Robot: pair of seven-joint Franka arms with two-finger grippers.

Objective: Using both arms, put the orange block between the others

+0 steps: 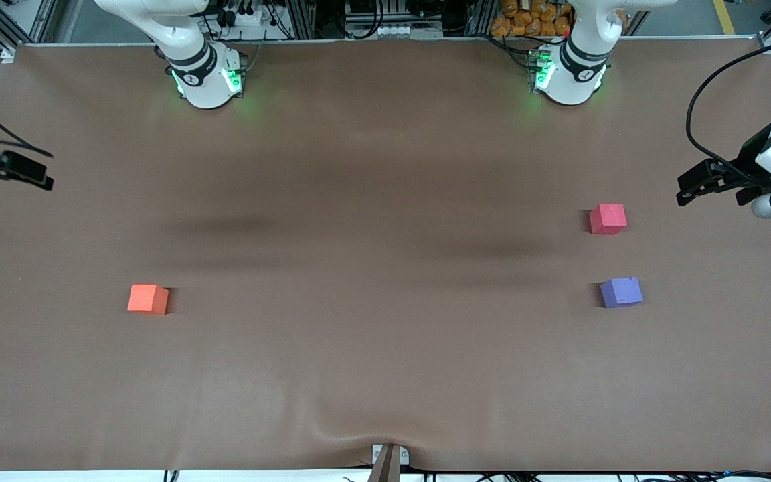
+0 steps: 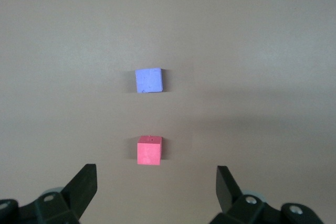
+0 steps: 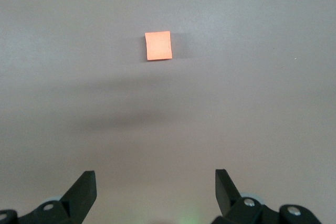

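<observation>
The orange block [image 1: 148, 298] [image 3: 158, 45] lies alone on the brown table toward the right arm's end. The others, a red-pink cube [image 1: 608, 219] [image 2: 149, 150] and a purple-blue cube [image 1: 621, 292] [image 2: 149, 80], lie toward the left arm's end with a gap between them; the purple-blue one is nearer the front camera. My left gripper [image 1: 683, 189] [image 2: 156, 182] hangs open over the table's edge at that end, beside the red-pink cube, holding nothing. My right gripper [image 1: 47, 171] [image 3: 155, 184] hangs open and empty over the table's edge at the right arm's end.
The two arm bases [image 1: 208, 77] [image 1: 567, 75] glow green along the table's edge farthest from the front camera. A small metal clamp [image 1: 389, 458] grips the edge nearest that camera at its middle. A black cable [image 1: 707, 94] loops above the left gripper.
</observation>
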